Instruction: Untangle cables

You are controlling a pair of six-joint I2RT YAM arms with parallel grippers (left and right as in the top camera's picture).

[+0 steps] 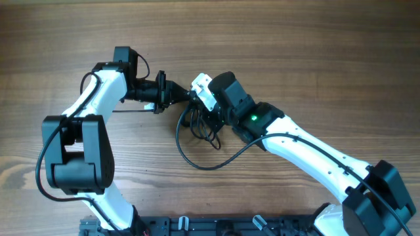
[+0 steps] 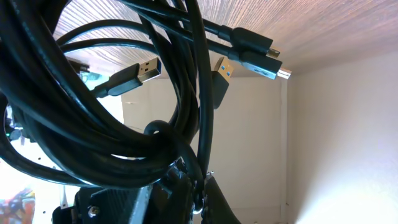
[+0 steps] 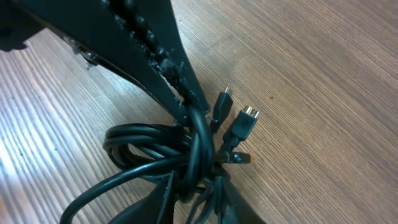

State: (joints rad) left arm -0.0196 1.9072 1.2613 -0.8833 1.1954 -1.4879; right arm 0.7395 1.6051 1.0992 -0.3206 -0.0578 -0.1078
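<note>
The cables [image 1: 195, 131] are a bundle of thin black cords held between my two grippers, with its loops hanging above the table [image 1: 197, 162]. My left gripper [image 1: 184, 96] is shut on the bundle from the left; in the left wrist view its jaws [image 2: 200, 190] pinch a strand, and the cables [image 2: 112, 143] fill the frame with USB plugs [image 2: 142, 71] sticking out. My right gripper [image 1: 202, 119] is shut on the same bundle from the right; in the right wrist view its jaws [image 3: 196, 196] clamp the cables [image 3: 155, 146], whose plugs [image 3: 242, 127] point outward.
The wooden table [image 1: 315, 59] lies all around. The left arm's finger [image 3: 149, 50] reaches into the right wrist view from the upper left. The arm bases and a black rail [image 1: 216, 226] sit at the front edge.
</note>
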